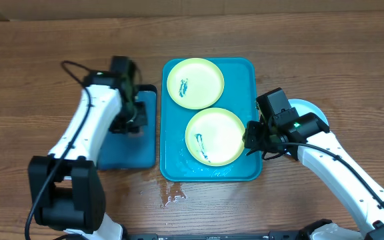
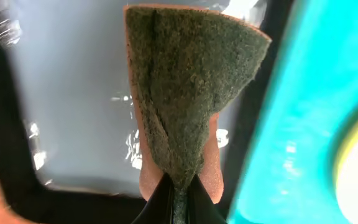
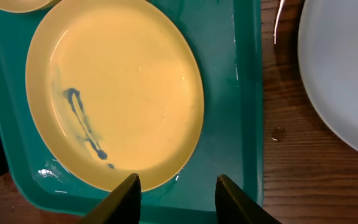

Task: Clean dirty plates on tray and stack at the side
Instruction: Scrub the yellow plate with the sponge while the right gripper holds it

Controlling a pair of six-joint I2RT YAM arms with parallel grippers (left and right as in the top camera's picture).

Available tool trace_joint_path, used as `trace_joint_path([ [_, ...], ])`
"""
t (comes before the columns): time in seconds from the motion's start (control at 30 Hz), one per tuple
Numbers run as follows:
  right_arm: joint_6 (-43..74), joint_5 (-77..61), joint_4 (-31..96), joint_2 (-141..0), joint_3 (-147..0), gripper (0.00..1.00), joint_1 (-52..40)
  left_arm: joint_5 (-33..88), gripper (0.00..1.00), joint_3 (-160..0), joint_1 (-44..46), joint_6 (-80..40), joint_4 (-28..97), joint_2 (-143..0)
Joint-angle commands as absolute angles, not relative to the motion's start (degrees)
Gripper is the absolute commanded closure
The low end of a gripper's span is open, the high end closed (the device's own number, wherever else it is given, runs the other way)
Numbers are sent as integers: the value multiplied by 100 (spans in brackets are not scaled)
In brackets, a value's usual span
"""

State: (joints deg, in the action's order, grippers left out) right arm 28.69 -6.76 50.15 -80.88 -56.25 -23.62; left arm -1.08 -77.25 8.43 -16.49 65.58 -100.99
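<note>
Two teal-smeared plates on the tray (image 1: pixel 173 155), one beside it.
Your left gripper (image 2: pixel 176 190) is pinched tight on a green-faced sponge (image 2: pixel 191 93) over the small blue tray (image 1: pixel 135 157). Your right gripper (image 3: pixel 178 190) stands partly open, empty, beside the near plate (image 1: pixel 215 136). Far plate (image 1: pixel 195 83) lies behind; third plate (image 3: pixel 344 74) rests on the table.

Had a brown wood-grain surface (image 1: pixel 39 60) under everything. Spotted a smaller blue tray (image 1: pixel 139 157) with a black rim lying flat on the left part, floor wet and shiny. Caught a sponge (image 2: pixel 191 93) over that floor, scruffy green scrub face in front, orange foam behind, pinched narrow at the bottom. Also noticed a little water puddle (image 1: pixel 173 195) on the wood near the front edge, plus a tiny speck (image 3: pixel 278 132).
</note>
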Motion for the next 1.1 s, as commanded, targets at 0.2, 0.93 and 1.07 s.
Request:
trace_joint_path([
  [0.2,3280,23,4198,-8820,-5511,61,-2351,755,96,-7883,2331,-2388,5489,-10051],
  [0.93,3301,-263,3448,-10379,-5511,96,-2318,1859,96,-7852,3461,-2849,4921,-11764],
  [1.07,3299,-261,3551,-10379,-5511,96,-2318,113,96,-7859,3404,-3186,5253,-11784],
])
